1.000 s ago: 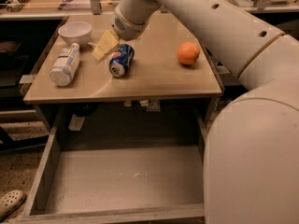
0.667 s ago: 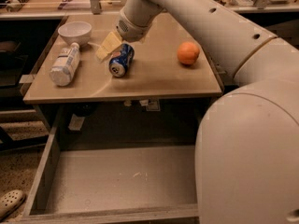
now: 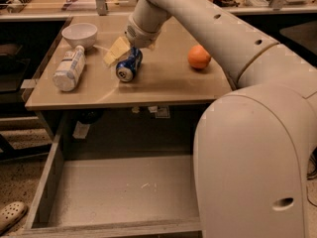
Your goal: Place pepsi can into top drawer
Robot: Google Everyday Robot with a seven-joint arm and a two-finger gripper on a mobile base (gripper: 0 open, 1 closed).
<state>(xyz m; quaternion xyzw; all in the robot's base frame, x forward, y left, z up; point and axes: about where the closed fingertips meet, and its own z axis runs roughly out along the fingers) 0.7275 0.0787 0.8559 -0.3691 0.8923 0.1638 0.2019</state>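
Observation:
The pepsi can [image 3: 128,66] lies on its side on the wooden tabletop [image 3: 148,86], silver end towards me. My gripper [image 3: 130,54] is down over the can's far end, open. One pale finger [image 3: 116,51] lies along the can's left side, and the other is mostly hidden behind the gripper's wrist, on the can's right. The can rests on the table. The top drawer [image 3: 119,192] is pulled out below the tabletop, and its pale bottom is bare.
A white plastic bottle [image 3: 69,68] lies on its side at the table's left, with a white bowl [image 3: 79,33] behind it. An orange [image 3: 198,57] sits to the right of the can. My arm's large body [image 3: 252,157] covers the drawer's right part. A shoe [image 3: 11,216] is on the floor at left.
My gripper has come down a little closer around the can. The can, bottle, bowl and orange have not moved.

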